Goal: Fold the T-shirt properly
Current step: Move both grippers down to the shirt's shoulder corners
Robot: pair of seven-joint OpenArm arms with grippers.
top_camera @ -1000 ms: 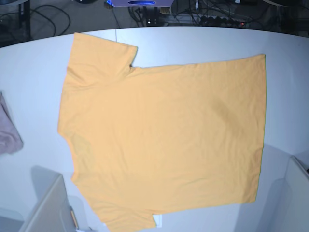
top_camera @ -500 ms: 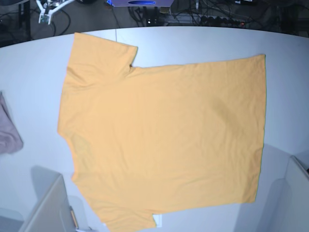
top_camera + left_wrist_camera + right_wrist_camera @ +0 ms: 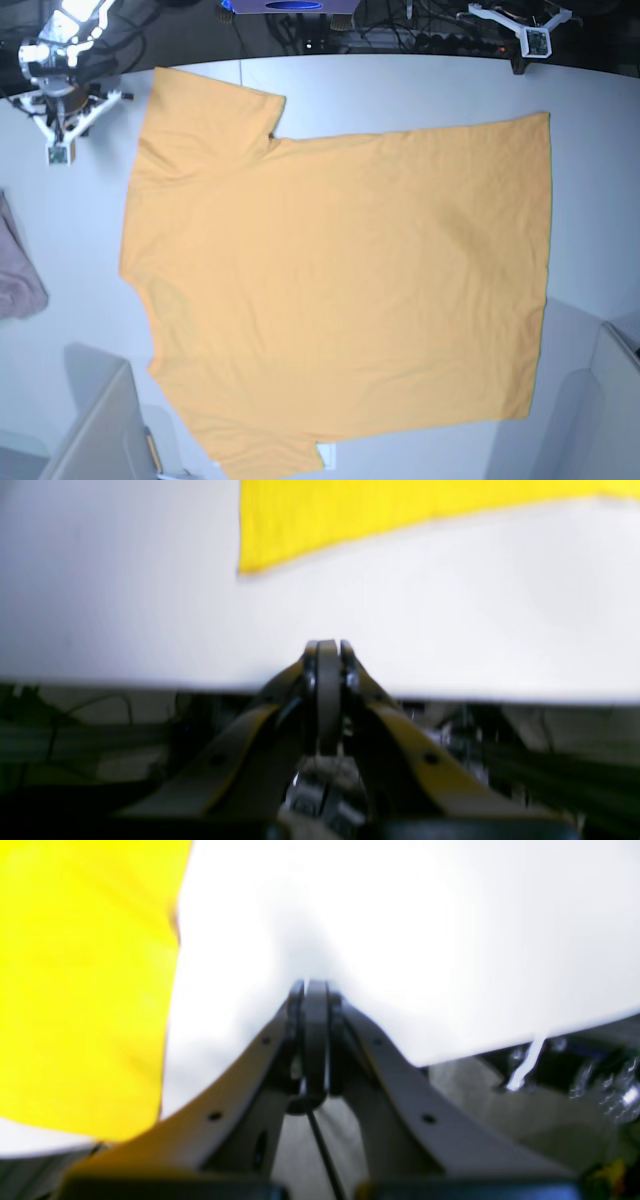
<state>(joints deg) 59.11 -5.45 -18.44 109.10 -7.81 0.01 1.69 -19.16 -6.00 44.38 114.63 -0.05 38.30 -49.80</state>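
spread flat on the white table (image 3: 600, 200), the t-shirt (image 3: 340, 270) is seen sideways of the closed, empty right gripper (image 3: 60, 155), the nearer one, its sleeve just beside; the left gripper (image 3: 518, 68), closed and empty, is left beyond the hem corner.

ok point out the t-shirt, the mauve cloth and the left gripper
T-shirt (image 3: 340, 280): base view, middle of its body
Mauve cloth (image 3: 16, 285): base view, its lower part
Left gripper (image 3: 328, 647): left wrist view, between its fingertips
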